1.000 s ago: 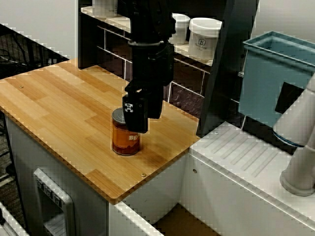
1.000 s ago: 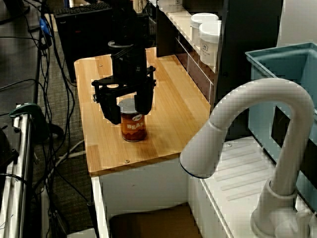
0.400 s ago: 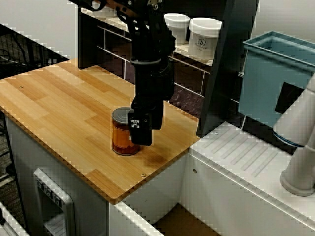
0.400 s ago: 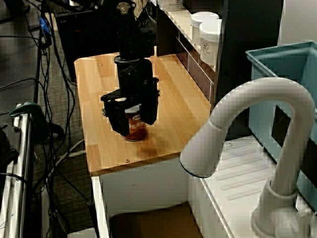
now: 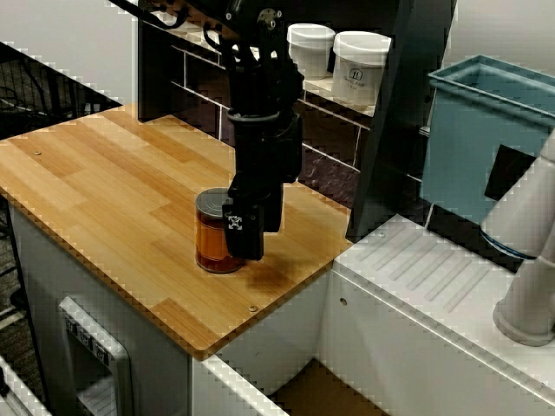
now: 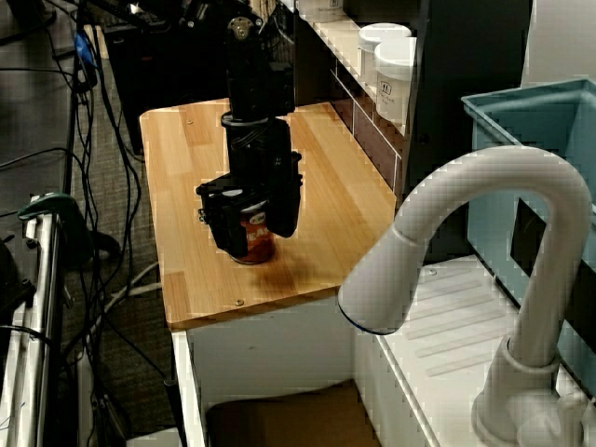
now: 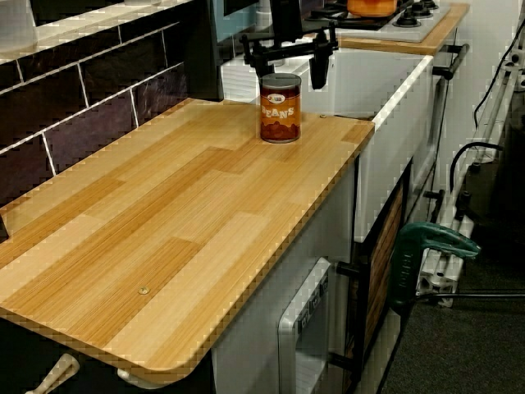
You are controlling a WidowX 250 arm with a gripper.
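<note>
Compared with a second ago, the pincer (image 6: 253, 231) is sitting lower. It was hovering beside the beans can (image 7: 280, 108), and now its fingers are still beside the can, both on the sink side. They're spreading wide and not squeezing it. The can is standing upright near the far end of the wooden worktop (image 5: 104, 173), going by the view along the worktop. Its orange-brown label is reading "BEANS". The white tubs (image 5: 360, 69) behind are showing print too small to read.
</note>
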